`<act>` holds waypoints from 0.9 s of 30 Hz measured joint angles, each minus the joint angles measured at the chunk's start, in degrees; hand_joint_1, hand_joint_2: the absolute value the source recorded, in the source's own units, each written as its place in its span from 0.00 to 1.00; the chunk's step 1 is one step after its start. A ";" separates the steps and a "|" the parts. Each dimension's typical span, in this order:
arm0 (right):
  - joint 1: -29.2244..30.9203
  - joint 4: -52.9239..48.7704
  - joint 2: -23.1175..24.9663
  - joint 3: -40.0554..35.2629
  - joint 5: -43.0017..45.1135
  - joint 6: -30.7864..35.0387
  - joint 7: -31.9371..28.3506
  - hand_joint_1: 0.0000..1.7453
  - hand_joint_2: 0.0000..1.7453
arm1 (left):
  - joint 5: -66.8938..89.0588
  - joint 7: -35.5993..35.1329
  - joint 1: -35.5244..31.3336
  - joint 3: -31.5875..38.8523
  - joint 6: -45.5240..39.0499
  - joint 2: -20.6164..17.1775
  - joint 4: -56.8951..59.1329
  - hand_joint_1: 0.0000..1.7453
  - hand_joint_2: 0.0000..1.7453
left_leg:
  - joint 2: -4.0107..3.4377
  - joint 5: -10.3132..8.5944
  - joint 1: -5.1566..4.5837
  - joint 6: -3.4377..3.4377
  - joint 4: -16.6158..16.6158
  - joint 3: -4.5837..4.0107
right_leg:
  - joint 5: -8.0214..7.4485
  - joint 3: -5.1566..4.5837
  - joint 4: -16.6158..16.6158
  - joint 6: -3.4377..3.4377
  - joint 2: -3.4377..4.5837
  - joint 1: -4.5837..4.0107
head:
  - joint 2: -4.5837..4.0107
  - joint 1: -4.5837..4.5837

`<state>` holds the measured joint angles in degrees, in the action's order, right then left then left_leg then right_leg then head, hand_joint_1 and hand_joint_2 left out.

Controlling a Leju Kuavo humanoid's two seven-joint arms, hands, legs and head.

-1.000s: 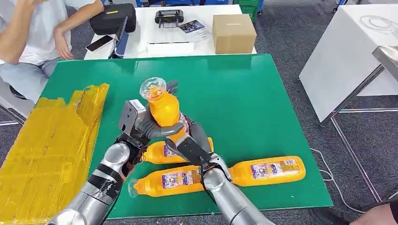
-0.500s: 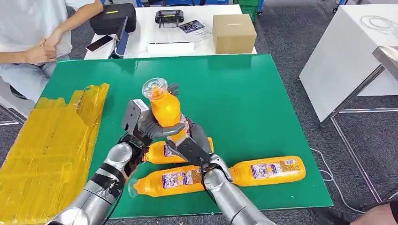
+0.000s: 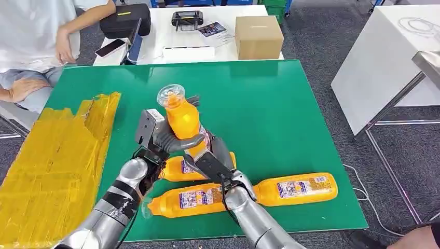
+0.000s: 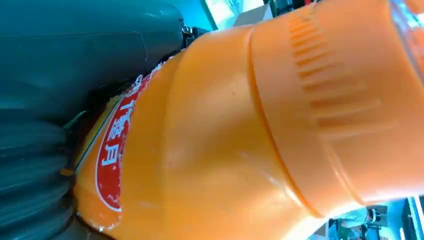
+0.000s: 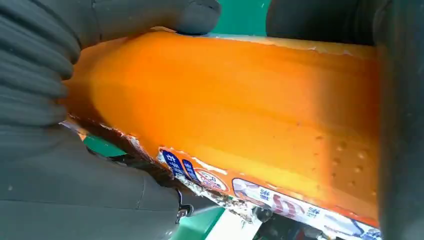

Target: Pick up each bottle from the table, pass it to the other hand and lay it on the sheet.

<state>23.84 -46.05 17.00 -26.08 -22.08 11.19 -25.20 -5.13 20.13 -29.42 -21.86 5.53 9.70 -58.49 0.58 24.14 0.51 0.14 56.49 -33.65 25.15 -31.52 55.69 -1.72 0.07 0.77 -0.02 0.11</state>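
Note:
An orange juice bottle (image 3: pixel 181 118) stands nearly upright above the green table (image 3: pixel 270 104), cap end up. My left hand (image 3: pixel 166 139) wraps its middle, thumb across the front. My right hand (image 3: pixel 210 158) grips its lower part from the other side. In the left wrist view the bottle (image 4: pixel 250 130) lies against my left hand (image 4: pixel 75 75). In the right wrist view my right hand (image 5: pixel 50 175) curls round the bottle (image 5: pixel 240 115). Three more orange bottles lie on the table: one (image 3: pixel 176 170) partly hidden under my hands, one (image 3: pixel 184 199) near the front edge, one (image 3: pixel 296 188) to the right. The yellow sheet (image 3: pixel 52 166) lies at the left.
A person (image 3: pixel 31 41) sits at the far left corner. Behind the green table a white table (image 3: pixel 197 49) carries a cardboard box (image 3: pixel 258 36), a black bag (image 3: pixel 124 21) and a phone (image 3: pixel 109 47). Another white table (image 3: pixel 384 62) stands to the right.
The bottle and both hands have stayed almost in place, the left hand edging slightly right. The person's arms have moved.

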 measured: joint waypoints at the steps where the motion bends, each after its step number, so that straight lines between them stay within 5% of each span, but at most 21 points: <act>1: 0.07 0.00 0.02 -0.02 0.02 0.15 0.00 1.00 1.00 | -0.31 0.04 0.03 0.26 -0.31 0.15 0.00 1.00 1.00 | 0.00 0.00 0.00 0.00 0.00 0.00 | 0.00 0.00 0.00 0.00 0.00 0.00 | 0.00 0.00; 8: -0.11 -0.91 -0.15 -0.61 0.72 2.55 -1.48 1.00 1.00 | -1.32 3.32 2.04 2.32 -3.60 0.48 -2.26 1.00 1.00 | 0.00 0.00 0.00 0.00 0.00 -0.01 | 0.00 -0.01 0.01 0.00 0.00 0.00 | 0.00 0.00; 17: -5.08 -16.79 -2.71 -1.11 0.46 1.99 1.07 1.00 1.00 | 1.29 1.75 6.00 4.46 -5.84 -0.26 -14.10 1.00 1.00 | 0.03 0.01 -0.01 0.00 -0.01 -0.09 | 0.00 -0.07 0.00 0.00 -0.01 0.00 | 0.00 0.00; 19: -5.36 -17.97 -3.02 -1.25 0.39 1.95 1.07 0.00 1.00 | 2.00 2.10 6.14 4.57 -6.16 -0.26 -14.90 1.00 1.00 | 0.02 0.00 -0.01 -0.01 -0.01 -0.08 | 0.00 -0.06 0.00 0.00 -0.01 0.00 | 0.00 0.00; 23: -6.14 -20.55 -3.54 -1.31 0.55 2.19 0.13 0.00 1.00 | 9.59 3.63 6.31 4.88 -13.72 -0.50 -16.04 1.00 1.00 | 0.02 -0.03 -0.01 -0.03 -0.01 -0.09 | 0.00 -0.06 0.01 0.00 -0.01 0.00 | 0.00 -0.02; 27: -9.09 -26.10 -4.74 -0.92 0.61 4.09 -1.79 0.00 1.00 | 32.52 1.04 5.65 9.16 -35.69 -3.82 -16.85 1.00 1.00 | -0.31 0.01 0.04 0.00 0.00 0.04 | -0.01 -0.15 0.01 0.01 0.32 -0.01 | 0.00 0.11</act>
<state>14.76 -72.15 12.26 -26.99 -21.46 15.28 -26.99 27.39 21.17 -23.77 -12.70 -30.16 5.89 -75.34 0.27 24.15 0.55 0.14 56.49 -33.61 25.14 -31.67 55.70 -1.71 0.38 0.76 -0.02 0.22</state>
